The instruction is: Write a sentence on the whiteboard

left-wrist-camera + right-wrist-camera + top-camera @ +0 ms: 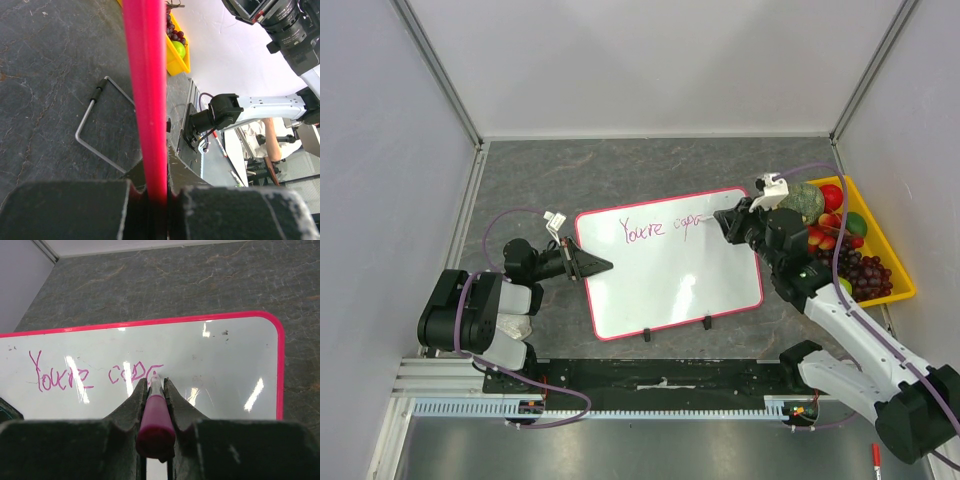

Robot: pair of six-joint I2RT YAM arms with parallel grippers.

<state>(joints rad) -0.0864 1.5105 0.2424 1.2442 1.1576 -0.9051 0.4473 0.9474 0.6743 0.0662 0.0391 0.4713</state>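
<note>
Right wrist: right gripper (152, 383) pinches a magenta marker (156, 422) at the sentence (90, 375) "You're capa"; left gripper (604, 266) clamps the whiteboard (225, 370) by its left rim.

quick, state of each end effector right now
left end effector: closed on the board rim
right end effector: closed on the marker, tip on the board

Pink-rimmed whiteboard (670, 290) is propped up at a tilt, slightly skewed; magenta cursive sentence (642, 231) reads "You're capa".
</note>
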